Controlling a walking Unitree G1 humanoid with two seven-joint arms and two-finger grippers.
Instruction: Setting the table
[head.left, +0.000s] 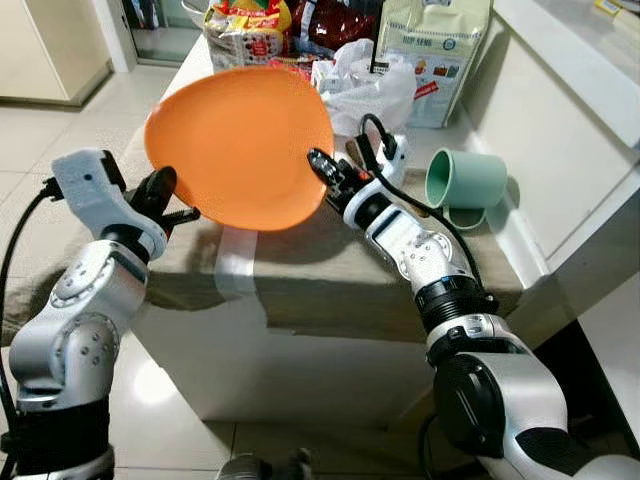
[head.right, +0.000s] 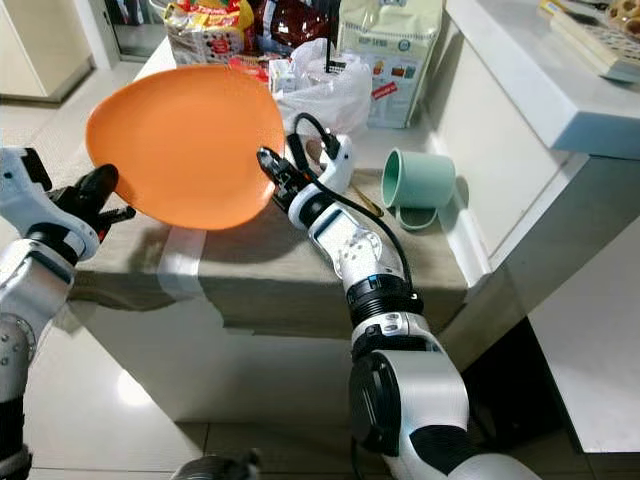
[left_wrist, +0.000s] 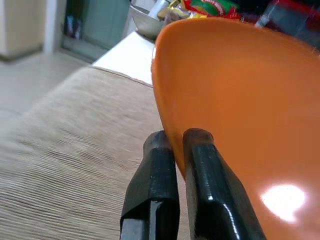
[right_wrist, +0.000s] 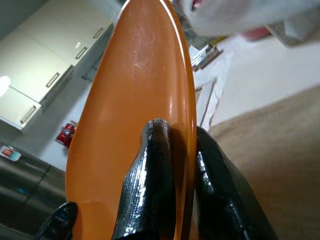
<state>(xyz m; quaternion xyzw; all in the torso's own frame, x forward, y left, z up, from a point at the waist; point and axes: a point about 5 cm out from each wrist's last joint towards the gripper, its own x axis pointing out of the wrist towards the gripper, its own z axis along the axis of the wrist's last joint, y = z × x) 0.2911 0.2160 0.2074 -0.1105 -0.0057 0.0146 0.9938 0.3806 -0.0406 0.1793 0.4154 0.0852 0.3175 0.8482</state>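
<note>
Clearly held: one round, glossy orange plastic plate (head.left: 238, 145), tilted up off the surface, its shallow face turned toward the robot's head.
Plate look: plain orange with no pattern, thin raised rim, a bright spot of light on its sheen in the left wrist view.
Plate place: above the near part of the beige cloth-covered surface (head.left: 330, 265), between the two arms, not touching the cloth.
Left gripper (head.left: 180, 213): clamped on the plate's lower left rim; in the left wrist view one black finger (left_wrist: 155, 190) lies on each side of the edge.
Right gripper (head.left: 322, 168): pinching the plate's right rim; in the right wrist view the rim runs between its two black fingers (right_wrist: 150, 175).
Arms: two silver arms, one on each side of the plate.
Cups: one pale green mug (head.left: 465, 182) lying on its side on the surface, mouth toward the right gripper, well to the right of the plate.
Bags: one white plastic bag (head.left: 362, 85) behind the plate, one tall white printed pouch (head.left: 437, 55) beside it, and a cluster of colourful snack packets (head.left: 250, 25) at the far end; their number cannot be told.
Tape: one clear strip (head.left: 237, 262) over the front edge of the cloth below the plate.
</note>
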